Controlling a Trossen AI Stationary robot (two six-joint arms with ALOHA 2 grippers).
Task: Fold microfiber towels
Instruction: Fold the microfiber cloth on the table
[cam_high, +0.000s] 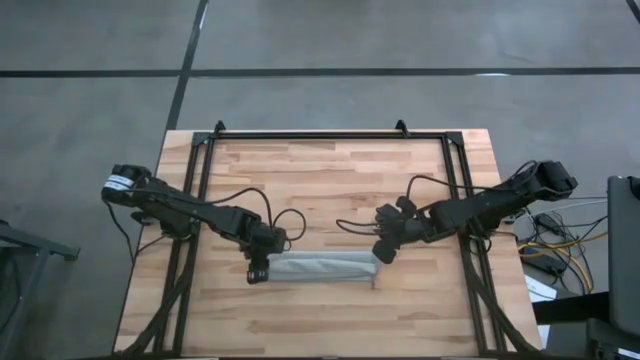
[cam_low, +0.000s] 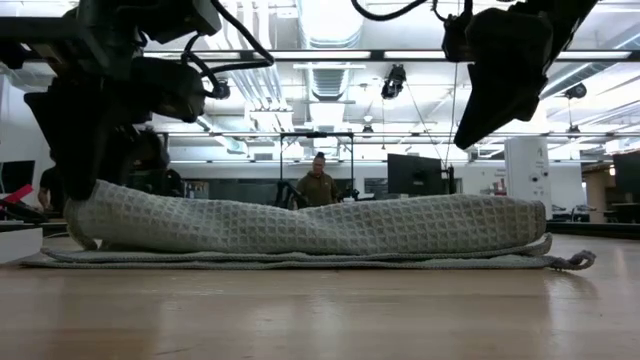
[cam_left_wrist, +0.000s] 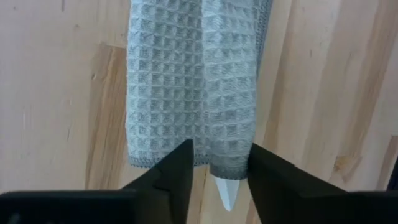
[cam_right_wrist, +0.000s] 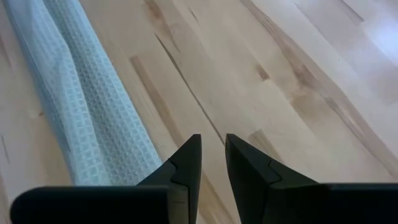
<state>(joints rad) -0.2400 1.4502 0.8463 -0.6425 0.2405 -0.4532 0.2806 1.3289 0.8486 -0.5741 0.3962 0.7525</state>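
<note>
The grey-green microfiber towel lies folded into a long narrow strip across the table's near middle, several layers resting flat on the wood. My left gripper points steeply down at the strip's left end, open, with that end and a small white tag between its fingers. My right gripper hangs above the table just past the strip's right end, clear of it. Its fingers stand a narrow gap apart with nothing between them. The towel lies off to one side of them. My left gripper stands open over the towel's left end, coming from above at a steep slant. The folded end lies between the two fingertips. Whether the fingers touch the cloth I cannot tell.
A black frame runs along the table's far edge and down both sides. Loose cables trail behind each arm. Bare wood lies between the towel and the near edge. A person stands in the room beyond.
</note>
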